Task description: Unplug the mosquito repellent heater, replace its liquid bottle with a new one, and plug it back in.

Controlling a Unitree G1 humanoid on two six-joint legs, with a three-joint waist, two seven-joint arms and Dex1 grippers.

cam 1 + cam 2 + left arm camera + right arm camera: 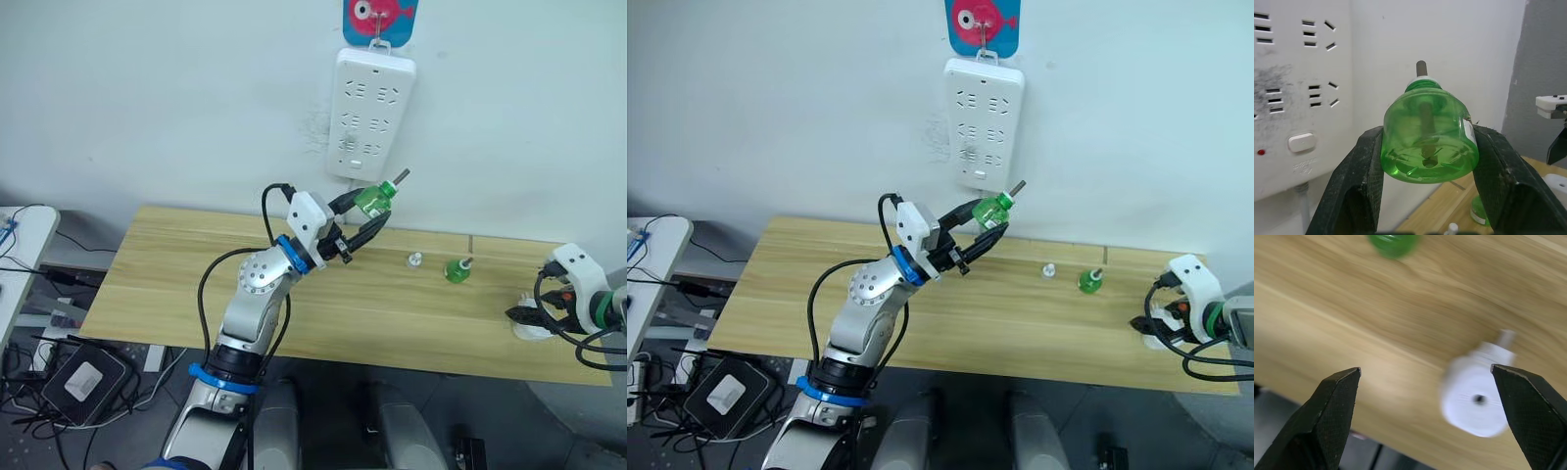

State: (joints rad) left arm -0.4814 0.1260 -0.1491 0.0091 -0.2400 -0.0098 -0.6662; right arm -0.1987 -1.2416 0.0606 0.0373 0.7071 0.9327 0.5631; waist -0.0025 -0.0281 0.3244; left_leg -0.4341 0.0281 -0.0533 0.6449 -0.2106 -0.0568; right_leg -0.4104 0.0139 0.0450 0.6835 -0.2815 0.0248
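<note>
A green liquid bottle (373,200) with a dark wick sticking out of its neck is held in the air above the wooden table (196,284). My left gripper (368,217) is shut on it, close to the wall power strip (369,117). The left wrist view shows the bottle (1427,147) pinched between both fingers. A second green bottle (457,270) stands on the table, with a small white cap (414,259) beside it. The white mosquito repellent heater (1476,394) lies on the table near the right edge. My right gripper (525,316) hovers open just over it.
The power strip hangs from a pink fish-shaped hook (380,20) on the wall above the table's back edge. On the left are a white side table (20,245) with cables and a black box (86,377) on the floor.
</note>
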